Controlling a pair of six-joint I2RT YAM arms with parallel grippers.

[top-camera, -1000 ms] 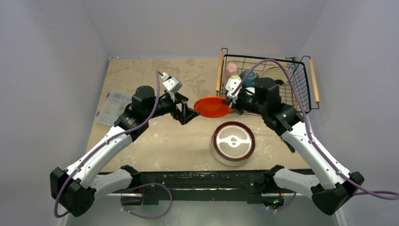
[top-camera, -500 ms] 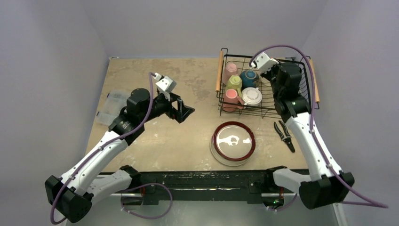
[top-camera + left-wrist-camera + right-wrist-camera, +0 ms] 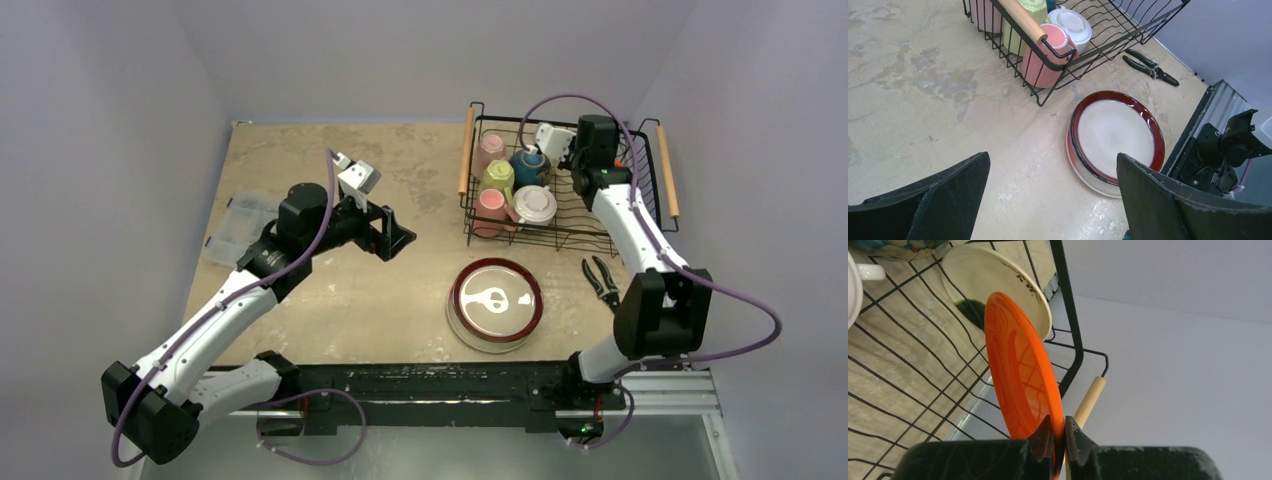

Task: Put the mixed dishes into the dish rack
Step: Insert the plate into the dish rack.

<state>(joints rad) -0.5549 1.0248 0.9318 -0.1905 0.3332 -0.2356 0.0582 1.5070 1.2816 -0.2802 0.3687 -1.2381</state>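
My right gripper [image 3: 1059, 427] is shut on the rim of the red-orange plate [image 3: 1020, 375]. It holds the plate on edge inside the dish rack [image 3: 1068, 315], beside a cream plate [image 3: 998, 285] standing at the rack's far right. In the top view the right wrist [image 3: 592, 145] hangs over the rack [image 3: 468, 150]. The rack holds pale pink [image 3: 489, 150], yellow-green [image 3: 497, 177], salmon [image 3: 490, 208] and white [image 3: 536, 204] mugs and the teal bowl [image 3: 528, 165]. The red-rimmed cream plate [image 3: 495, 303] lies on the table. My left gripper [image 3: 395, 238] is open and empty, above the table and left of that plate [image 3: 1115, 135].
Black pliers [image 3: 603, 283] lie on the table right of the red-rimmed plate, just in front of the rack. A clear plastic compartment box [image 3: 235, 228] sits at the table's left edge. The rack's wooden handle [image 3: 1089, 400] is just behind the held plate.
The left gripper let go of the red-orange plate and stayed in place. The right arm carried the plate from mid-table into the far right of the rack.
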